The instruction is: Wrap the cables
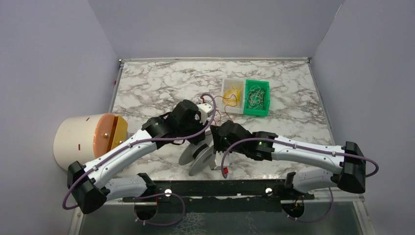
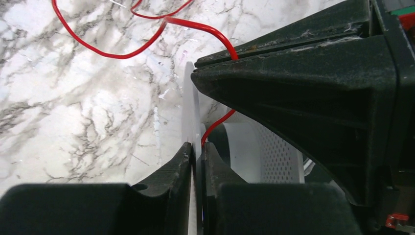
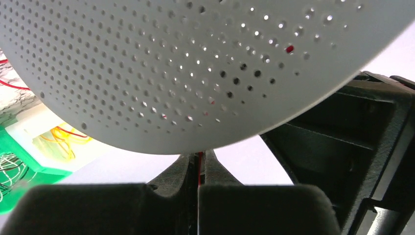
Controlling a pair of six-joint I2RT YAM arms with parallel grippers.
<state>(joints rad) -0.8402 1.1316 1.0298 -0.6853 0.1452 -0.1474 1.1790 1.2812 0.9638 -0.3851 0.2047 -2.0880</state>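
The thin red wire (image 2: 122,51) loops over the marble table and runs into the right gripper's black fingers (image 2: 274,73), then down toward the white spool's hub (image 2: 244,147). My left gripper (image 2: 197,147) is shut on the spool's thin white flange (image 2: 192,107). My right gripper (image 3: 198,157) is shut on the red wire (image 3: 200,159), just below the spool's perforated white disc (image 3: 195,73). In the top view both grippers (image 1: 198,142) (image 1: 219,142) meet at the spool (image 1: 195,157) near the table's front middle. A bit of red wire (image 1: 226,116) lies behind them.
A white bin (image 1: 232,95) with yellow wires and a green bin (image 1: 257,98) with pale wires stand at the back centre-right. A large white and orange cylinder (image 1: 90,139) lies at the left edge. Grey walls close in the table.
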